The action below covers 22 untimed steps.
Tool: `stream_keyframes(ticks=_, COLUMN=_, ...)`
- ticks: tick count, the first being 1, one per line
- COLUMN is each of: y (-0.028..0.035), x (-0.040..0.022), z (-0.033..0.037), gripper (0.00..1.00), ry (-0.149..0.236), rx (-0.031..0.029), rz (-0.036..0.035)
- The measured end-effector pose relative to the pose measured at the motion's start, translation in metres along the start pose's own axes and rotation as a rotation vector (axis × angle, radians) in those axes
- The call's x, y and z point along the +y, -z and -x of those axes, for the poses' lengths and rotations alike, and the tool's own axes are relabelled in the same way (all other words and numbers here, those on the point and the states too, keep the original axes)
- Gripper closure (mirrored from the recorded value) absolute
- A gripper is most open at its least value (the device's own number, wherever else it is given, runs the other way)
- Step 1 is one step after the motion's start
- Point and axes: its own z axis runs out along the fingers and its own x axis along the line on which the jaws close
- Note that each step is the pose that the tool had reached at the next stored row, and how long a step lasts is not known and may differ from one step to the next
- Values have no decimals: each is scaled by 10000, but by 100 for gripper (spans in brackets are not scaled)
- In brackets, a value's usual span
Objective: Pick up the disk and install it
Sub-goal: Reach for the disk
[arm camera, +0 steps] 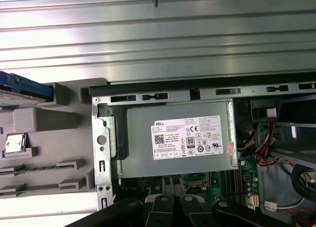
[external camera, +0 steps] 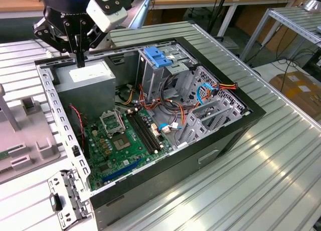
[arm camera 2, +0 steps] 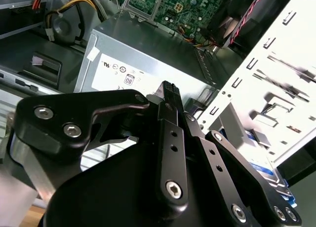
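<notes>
Pickup judged pending: black gripper (external camera: 80,64), jaws closed and empty, hung above grey metal power supply (external camera: 88,78); silver blue-railed disk (arm camera: 24,87) lay in grey holder (external camera: 30,135) at black case's (external camera: 200,155) 9 o'clock in the exterior view, so grasping would need opened jaws.

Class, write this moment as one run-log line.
gripper: above power supply | disk: in grey holder beside case | installed: not yet

Open PC case (external camera: 210,153) sits on slatted table (external camera: 281,181), holding grey power supply (external camera: 88,88), green motherboard (external camera: 123,143) and blue-capped metal cage (external camera: 156,65).
</notes>
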Motion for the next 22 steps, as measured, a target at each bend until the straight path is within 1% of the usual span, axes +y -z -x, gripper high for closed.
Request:
stream_keyframes(ticks=19, y=2, x=-5, z=-73, gripper=89, ry=-1, rx=0, rz=0)
stream_keyframes(ticks=22, y=3, x=-7, z=-93, gripper=89, ry=-1, rx=0, rz=0)
